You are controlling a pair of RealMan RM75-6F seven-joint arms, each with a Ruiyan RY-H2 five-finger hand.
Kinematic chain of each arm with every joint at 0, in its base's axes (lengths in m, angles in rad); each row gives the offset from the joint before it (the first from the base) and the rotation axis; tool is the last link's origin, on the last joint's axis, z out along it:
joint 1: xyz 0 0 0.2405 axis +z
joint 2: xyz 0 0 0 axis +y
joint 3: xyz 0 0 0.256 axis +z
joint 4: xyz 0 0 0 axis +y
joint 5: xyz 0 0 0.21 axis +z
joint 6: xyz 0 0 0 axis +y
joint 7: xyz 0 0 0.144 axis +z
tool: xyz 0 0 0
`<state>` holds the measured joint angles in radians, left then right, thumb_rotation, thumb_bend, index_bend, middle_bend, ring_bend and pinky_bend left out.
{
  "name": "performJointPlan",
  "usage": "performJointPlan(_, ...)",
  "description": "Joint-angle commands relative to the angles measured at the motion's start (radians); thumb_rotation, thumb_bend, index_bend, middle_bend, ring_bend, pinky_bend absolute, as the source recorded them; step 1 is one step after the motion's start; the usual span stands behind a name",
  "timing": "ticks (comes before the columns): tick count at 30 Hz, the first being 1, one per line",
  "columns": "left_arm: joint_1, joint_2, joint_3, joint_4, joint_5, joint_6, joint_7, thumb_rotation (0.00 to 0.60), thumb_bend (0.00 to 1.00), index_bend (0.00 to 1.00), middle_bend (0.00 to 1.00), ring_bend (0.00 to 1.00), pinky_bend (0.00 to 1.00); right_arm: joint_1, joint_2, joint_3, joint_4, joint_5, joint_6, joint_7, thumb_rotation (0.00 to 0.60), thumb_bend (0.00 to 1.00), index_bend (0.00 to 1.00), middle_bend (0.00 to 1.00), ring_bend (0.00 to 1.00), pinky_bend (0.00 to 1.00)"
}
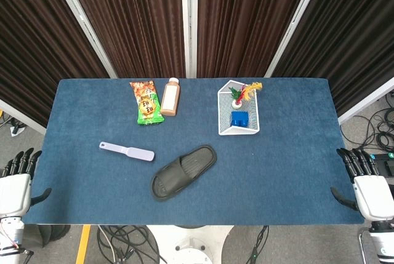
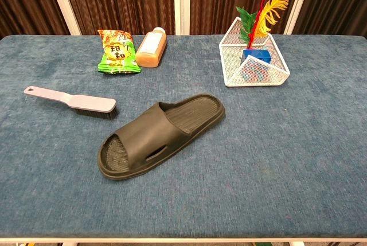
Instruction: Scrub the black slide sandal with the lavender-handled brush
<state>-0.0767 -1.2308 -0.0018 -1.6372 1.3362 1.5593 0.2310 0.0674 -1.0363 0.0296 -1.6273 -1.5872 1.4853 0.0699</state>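
The brush [image 1: 127,151] lies just left of the sandal [image 1: 183,172], handle pointing away from it. The left hand [image 1: 15,184] is nearer the brush; it and the right hand [image 1: 369,187] hold nothing, fingers spread.

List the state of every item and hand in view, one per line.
Black rubber slide sandal: sole down, untouched.
Lavender-handled brush: bristles down, beside the sandal, apart from it.
Green snack packet: flat, sealed.
Orange bottle: lying down, capped.
White wire basket: upright, holding a blue box and feathers.
Left hand: empty, off the table.
Right hand: empty, off the table.
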Motion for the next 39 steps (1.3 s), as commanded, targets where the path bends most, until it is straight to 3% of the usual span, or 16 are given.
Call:
performJointPlan(1,0.001,0.002,-0.005,-0.003,0.000,-0.006,0.002,0.600,0.21,0.17,0.17,0.07,0.15,0.001,-0.001,0.001,0.001,0.003,-0.002,-0.001,0.600,0.17,0.00,0.08,0.00,0.01)
performJointPlan(12,-0.043,0.027,-0.040,0.000,0.021,-0.081,-0.026,0.600,0.21,0.18,0.17,0.07,0.15,-0.003,0.013,0.005,-0.005,0.004,0.016,-0.008,0.600,0.17,0.00,0.08,0.00,0.01)
performJointPlan(16,-0.143,0.051,-0.082,0.031,0.032,-0.214,-0.056,0.600,0.20,0.21,0.17,0.07,0.15,0.007,0.036,0.020,-0.025,0.010,0.014,-0.033,0.600,0.17,0.00,0.08,0.00,0.01)
performJointPlan(21,-0.296,0.043,-0.127,0.104,0.016,-0.432,-0.086,0.600,0.21,0.26,0.26,0.15,0.20,0.021,0.055,0.033,-0.051,0.013,0.008,-0.057,0.600,0.17,0.00,0.08,0.00,0.01)
performJointPlan(25,-0.430,0.002,-0.152,0.186,-0.046,-0.652,-0.084,0.600,0.24,0.30,0.35,0.24,0.27,0.032,0.060,0.037,-0.060,0.024,-0.012,-0.068,0.600,0.17,0.00,0.08,0.00,0.01)
performJointPlan(31,-0.574,-0.071,-0.153,0.312,-0.155,-0.893,-0.031,0.600,0.24,0.31,0.35,0.24,0.29,0.037,0.064,0.040,-0.060,0.044,-0.025,-0.069,0.600,0.17,0.00,0.08,0.00,0.01)
performJointPlan(35,-0.631,-0.098,-0.138,0.355,-0.227,-0.990,0.001,0.600,0.24,0.32,0.36,0.24,0.29,0.036,0.064,0.040,-0.054,0.055,-0.028,-0.062,0.600,0.17,0.00,0.08,0.00,0.01)
performJointPlan(39,-0.660,-0.121,-0.118,0.375,-0.270,-1.019,0.024,0.600,0.24,0.33,0.37,0.24,0.29,0.036,0.060,0.039,-0.044,0.066,-0.035,-0.054,0.600,0.17,0.00,0.08,0.00,0.01)
